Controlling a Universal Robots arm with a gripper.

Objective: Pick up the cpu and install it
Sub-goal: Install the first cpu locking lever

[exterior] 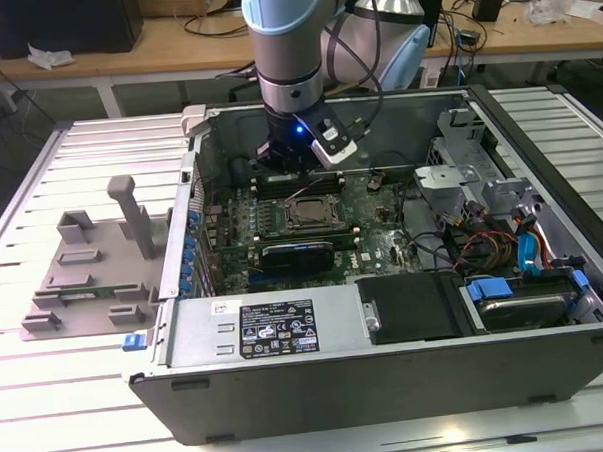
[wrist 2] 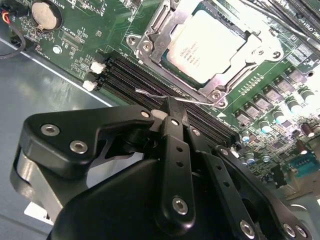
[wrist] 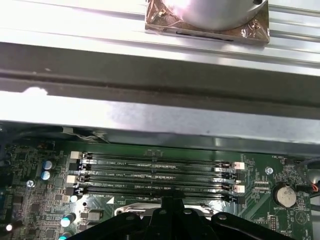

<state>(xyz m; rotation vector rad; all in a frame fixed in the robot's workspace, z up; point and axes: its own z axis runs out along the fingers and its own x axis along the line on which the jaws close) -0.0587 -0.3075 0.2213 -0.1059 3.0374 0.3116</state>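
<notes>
Position of the end effector (exterior: 289, 164) over the open computer case (exterior: 388, 377), which lies on the slatted desk (exterior: 50, 427). You see the cpu (wrist 2: 210, 45) lying flat in the socket frame (wrist 2: 150, 32) near the middle of the motherboard (wrist 2: 100, 27). Its silver-grey top faces up, and the metal of the frame runs round its edges.

The end effector hangs above the memory slots (wrist: 155, 175), the band of the board between the socket and the case wall (wrist: 160, 75). In both wrist views its fingers meet at the tips, and you can see nothing gripped between them. The cpu lies apart from those tips, just past the socket edge that borders the memory slots, so the end effector stands beside it rather than over it. A thin wire lever (wrist 2: 150, 93) runs along that same socket edge, close under the fingertips. You cannot tell from these views whether they touch it.

In the exterior view a grey plastic tray (exterior: 83, 276) with upright posts rests on the desk outside the case, toward the desk's edge on the exterior view's left and well apart from the end effector.
</notes>
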